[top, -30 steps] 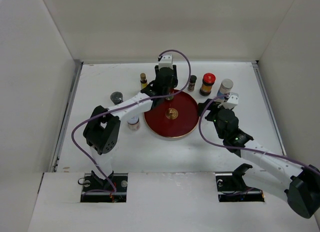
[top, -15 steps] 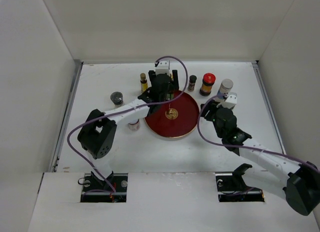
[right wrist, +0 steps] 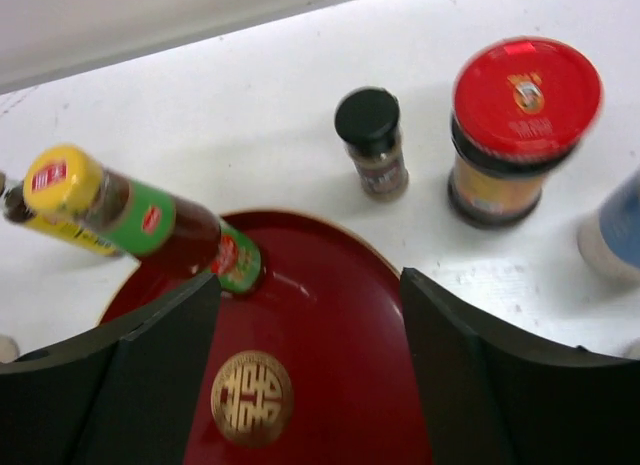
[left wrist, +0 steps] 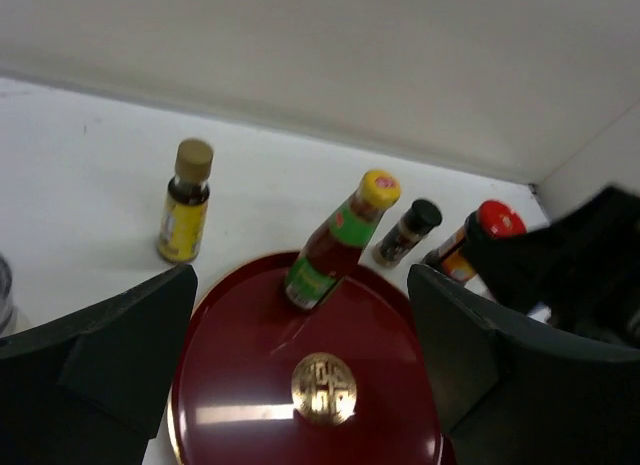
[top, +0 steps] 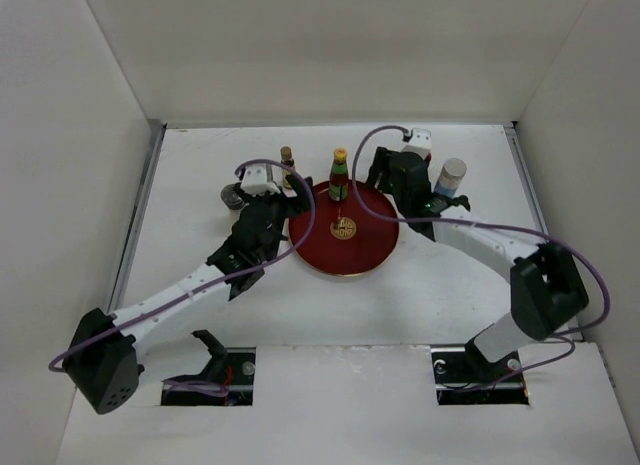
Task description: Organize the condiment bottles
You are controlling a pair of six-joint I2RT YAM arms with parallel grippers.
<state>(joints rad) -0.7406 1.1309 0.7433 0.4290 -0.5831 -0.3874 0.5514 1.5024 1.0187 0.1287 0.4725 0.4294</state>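
Left gripper: fingers apart, at red tray's left edge.
Dark yellow-capped bottle: on table, behind tray's left.
Green-necked yellow-capped bottle: standing on tray's far edge.
Right gripper: fingers apart, above tray's right rear.
Black-capped jar, red-lidded jar: behind tray's right.

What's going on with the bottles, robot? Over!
Left end effector open, right end effector open. Green-necked bottle upright on red tray. Red-lidded jar, black-capped jar on table beyond.

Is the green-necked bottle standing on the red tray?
Yes: the green-necked yellow-capped bottle stands upright just inside the far rim of the round red tray.
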